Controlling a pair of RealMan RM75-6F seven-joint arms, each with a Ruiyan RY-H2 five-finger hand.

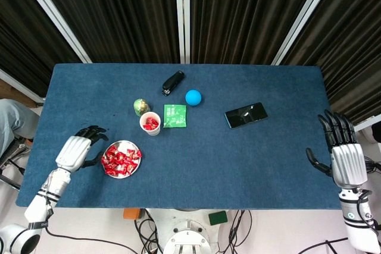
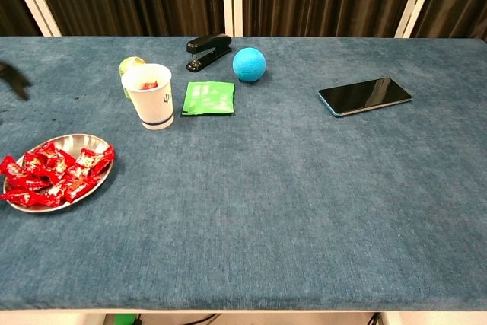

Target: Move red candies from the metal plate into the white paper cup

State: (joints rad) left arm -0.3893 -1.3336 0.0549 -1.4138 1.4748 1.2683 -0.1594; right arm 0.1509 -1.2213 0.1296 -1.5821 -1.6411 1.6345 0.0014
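Candies [image 1: 121, 161] heap one plate [image 1: 113, 147]; one cup [image 1: 149, 124] stands beside.

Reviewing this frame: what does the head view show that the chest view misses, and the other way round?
Only the head view shows the right hand, open by the table's right edge, and the whole left hand, empty beside the metal plate.

The chest view shows the cup's printed cactus and blue band, which the head view lacks; only dark fingertips show at its left edge.

Both show the white paper cup holding red candies, the plate, stapler, blue ball, green packet and phone.
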